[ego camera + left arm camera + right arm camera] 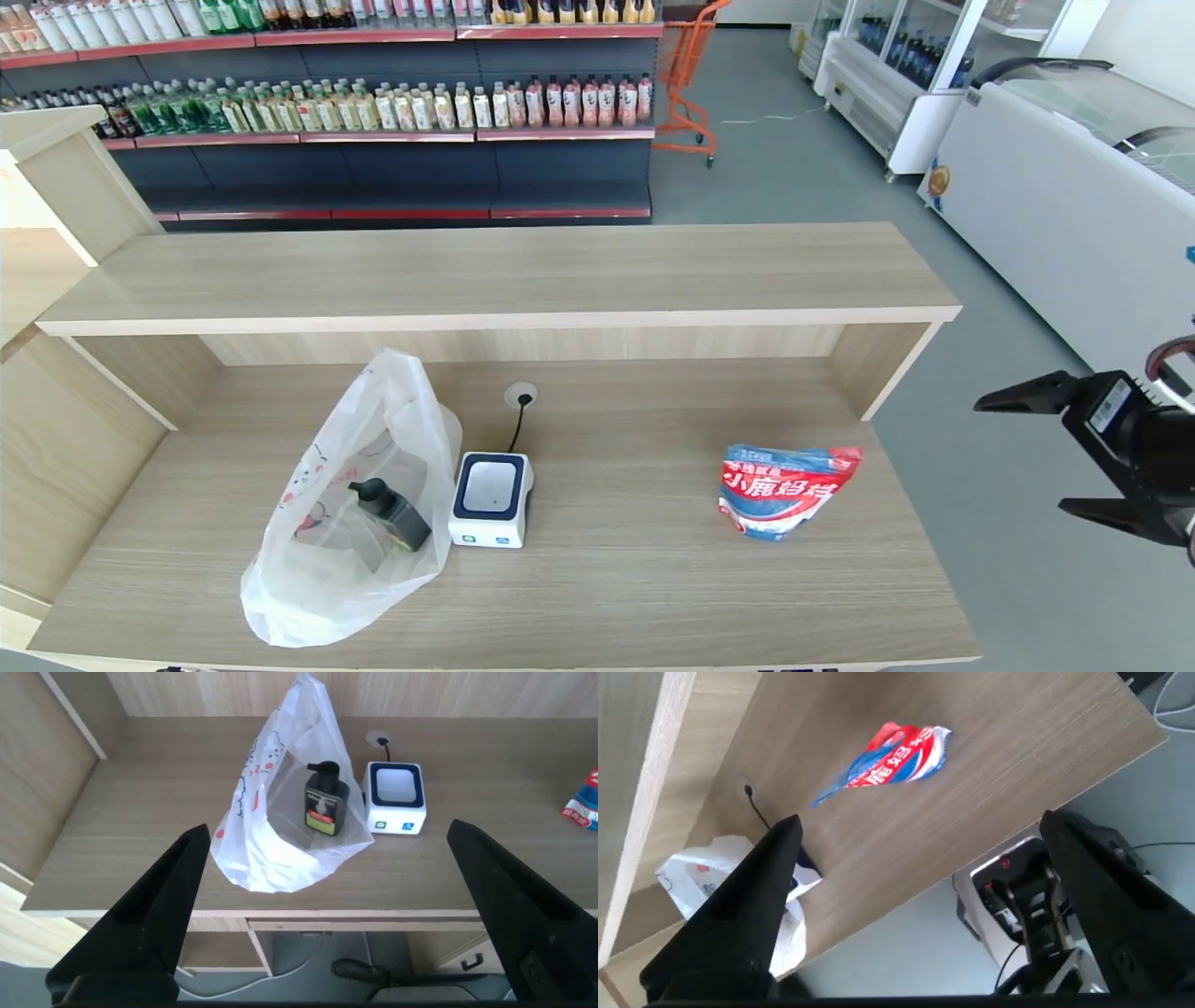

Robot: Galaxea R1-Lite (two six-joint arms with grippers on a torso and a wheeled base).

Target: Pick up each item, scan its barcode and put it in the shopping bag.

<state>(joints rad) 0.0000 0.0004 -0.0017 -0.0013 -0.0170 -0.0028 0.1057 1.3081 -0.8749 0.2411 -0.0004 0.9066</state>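
**Standing open: both end effectors, with one pouch left on the counter**

The wooden counter [607, 579] carries three groups of things. On the robot's left side lies the shopping bag [308, 560], white and half transparent, with its mouth raised toward the back wall. Inside it a dark pump bottle [392, 515] leans, and it can be seen through the open mouth. Just beside the bag, toward the middle, sits the white barcode scanner [491, 499] with its window facing up. Its black cable [516, 425] runs to a hole in the counter behind it.

Well apart from these, on the robot's right side, the red and blue pouch [784, 485] lies flat on the wood.

The right end effector [1018, 455] hangs beyond the right end of the counter, above the grey floor. Its fingers are spread wide and hold nothing. The left end effector [329, 833] is seen from its own wrist camera, above the near edge of the counter. Its two fingers are also wide apart and empty.
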